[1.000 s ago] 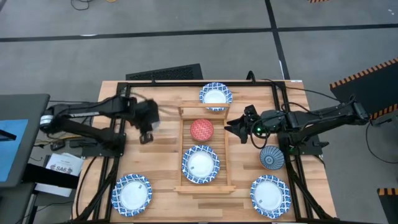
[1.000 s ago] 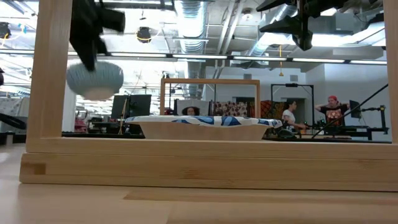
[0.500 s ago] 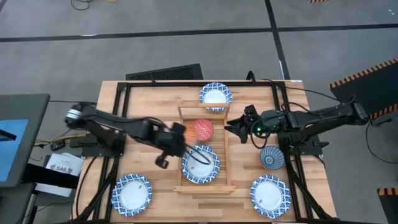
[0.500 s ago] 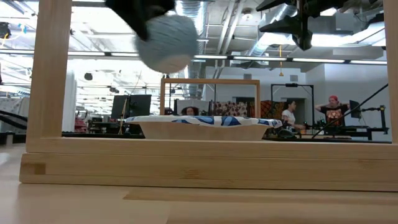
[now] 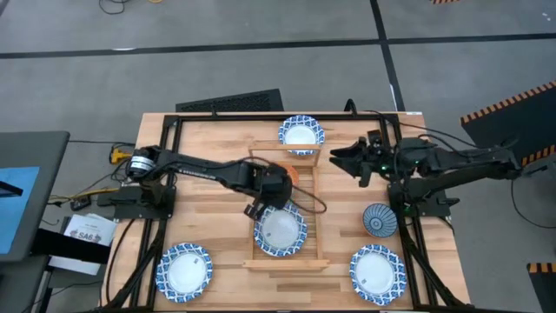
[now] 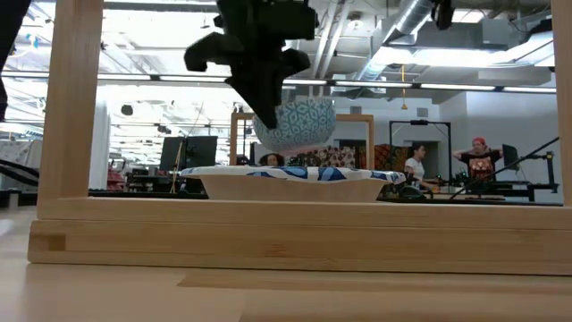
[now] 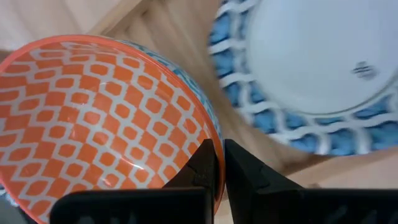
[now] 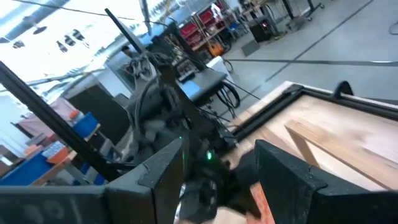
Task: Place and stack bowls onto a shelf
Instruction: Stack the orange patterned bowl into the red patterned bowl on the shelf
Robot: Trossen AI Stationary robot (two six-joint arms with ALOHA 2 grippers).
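Noting two patterned bowls (image 5: 280,232) seated on the shelf (image 5: 314,222) at frame centre, you have your left gripper (image 5: 271,189) clamped on the orange-lined bowl (image 7: 106,118) above them, your right gripper (image 5: 340,157) idle and parted, and four bowls still on the table.

The left gripper (image 5: 271,184) is over the middle of the wooden shelf (image 5: 313,209), right above a blue-and-white bowl (image 5: 280,231) (an orange rim peeks out beside it). The right gripper (image 5: 347,157) hangs beside the shelf.
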